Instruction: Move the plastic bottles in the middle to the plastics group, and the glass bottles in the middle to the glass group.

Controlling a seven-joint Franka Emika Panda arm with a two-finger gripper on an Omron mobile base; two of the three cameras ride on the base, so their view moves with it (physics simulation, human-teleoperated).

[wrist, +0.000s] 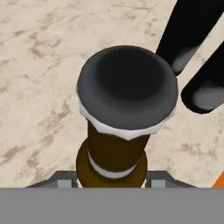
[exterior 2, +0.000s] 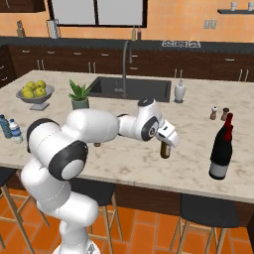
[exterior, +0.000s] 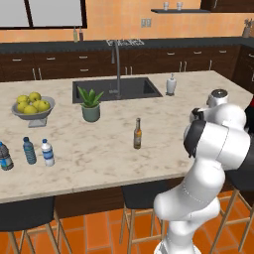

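My gripper (exterior 2: 166,144) is shut on a dark brown glass bottle (exterior 2: 165,151), which stays upright just over the marble counter (exterior 2: 124,158). In the hand view I look down on its dark cap (wrist: 127,87) and brown neck, between the fingers of the gripper (wrist: 114,181). The glass group, large black bottles with a red band (exterior 2: 221,149), stands to the right of it, close by (wrist: 188,30). The amber bottle with a pale label (exterior: 137,134) stands alone mid-counter. At the far left a blue-capped white plastic bottle (exterior: 47,152) stands beside two blue-toned plastic bottles (exterior: 30,150).
A sink with a tall faucet (exterior 2: 131,87) lies at the back, with a soap dispenser (exterior 2: 179,92) beside it. A potted plant (exterior: 91,105) and a bowl of yellow fruit (exterior: 32,106) stand left. Salt and pepper shakers (exterior 2: 219,113) sit behind the black bottles. Stools line the near edge.
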